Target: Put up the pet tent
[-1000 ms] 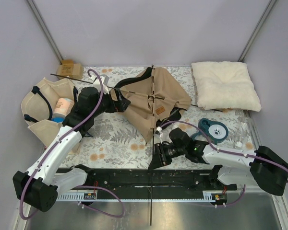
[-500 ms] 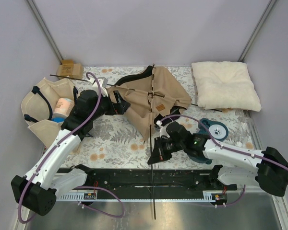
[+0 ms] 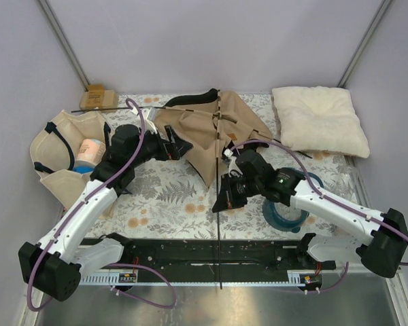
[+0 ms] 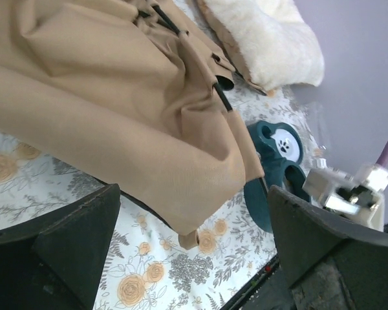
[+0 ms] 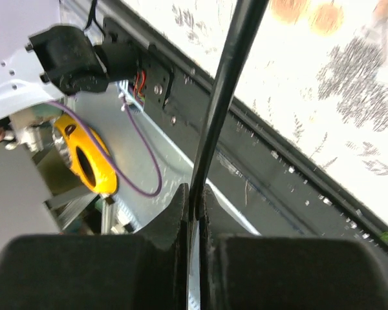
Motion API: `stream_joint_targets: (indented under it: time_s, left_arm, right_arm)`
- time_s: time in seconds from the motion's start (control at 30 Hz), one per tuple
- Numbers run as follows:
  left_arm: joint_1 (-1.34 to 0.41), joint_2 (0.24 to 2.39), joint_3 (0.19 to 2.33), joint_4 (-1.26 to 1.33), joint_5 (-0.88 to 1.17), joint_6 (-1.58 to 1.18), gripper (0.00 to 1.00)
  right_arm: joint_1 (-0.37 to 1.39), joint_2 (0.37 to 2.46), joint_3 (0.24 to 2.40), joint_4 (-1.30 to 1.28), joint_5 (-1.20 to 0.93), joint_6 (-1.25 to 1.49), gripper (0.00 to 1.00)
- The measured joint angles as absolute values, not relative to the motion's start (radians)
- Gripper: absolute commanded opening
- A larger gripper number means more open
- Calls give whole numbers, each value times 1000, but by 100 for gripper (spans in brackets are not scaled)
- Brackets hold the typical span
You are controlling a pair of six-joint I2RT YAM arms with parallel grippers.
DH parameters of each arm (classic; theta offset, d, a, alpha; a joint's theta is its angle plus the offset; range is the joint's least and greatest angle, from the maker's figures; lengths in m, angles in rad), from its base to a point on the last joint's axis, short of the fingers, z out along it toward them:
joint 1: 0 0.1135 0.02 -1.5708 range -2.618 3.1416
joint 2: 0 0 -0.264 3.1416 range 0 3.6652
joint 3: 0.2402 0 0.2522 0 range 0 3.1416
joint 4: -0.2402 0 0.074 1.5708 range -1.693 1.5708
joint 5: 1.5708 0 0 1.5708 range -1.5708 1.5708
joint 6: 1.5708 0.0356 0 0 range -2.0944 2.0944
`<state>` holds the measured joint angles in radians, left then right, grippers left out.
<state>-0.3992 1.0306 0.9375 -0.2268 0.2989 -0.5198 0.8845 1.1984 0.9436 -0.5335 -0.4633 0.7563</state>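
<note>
We see the right gripper at centre frame in the overhead view, its fingers pressed together and clamped on a thin dark pole. The wrist view confirms this grip, with the rod rising out of the closed fingertips. The pole runs straight up and down the picture. It starts at the metal edge at the bottom, crosses the black rail where the arms are mounted, and passes through the gripper into the pet tent. The tent is tan canvas with black trim and lies crumpled and flat at upper centre on the floral table cover. Left of centre, the left gripper sits at the tent's left edge. Its fingers are spread wide apart with nothing between them, and tan cloth fills the view beyond. We cannot tell whether they touch the cloth. A teal item with a white paw print lies just past the tent's lower corner, partly under the right arm in the overhead view. A cream fluffy pillow rests at upper right. A beige tote bag with dark straps lies open at the left edge, and a small cardboard box sits above it.
</note>
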Motion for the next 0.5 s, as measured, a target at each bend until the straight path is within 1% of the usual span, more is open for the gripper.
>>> stream_joint_targets:
  time_s: [0.1,0.2,0.37,0.43,0.5]
  left_arm:
    - [-410,1038,933,-180,333,-522,98]
    - [-418,1037,895,-123,348,-504,94]
    - [-418,1036,768,-20,409,-468,96]
    - [-419,1038,751,1,435,-469,99]
    - [-420,1038,751,42,457,-482,99]
  right_arm:
    - [881,1199,1008,-552,-383,700,0]
    - [874,1202,1069,-550,-307,661,0]
    - [843,1228,1156,-529,-223,624,0]
    - [837,1243,1179,-523,-208,613,0]
    - [833,1257,1192,-521,-199,601,0]
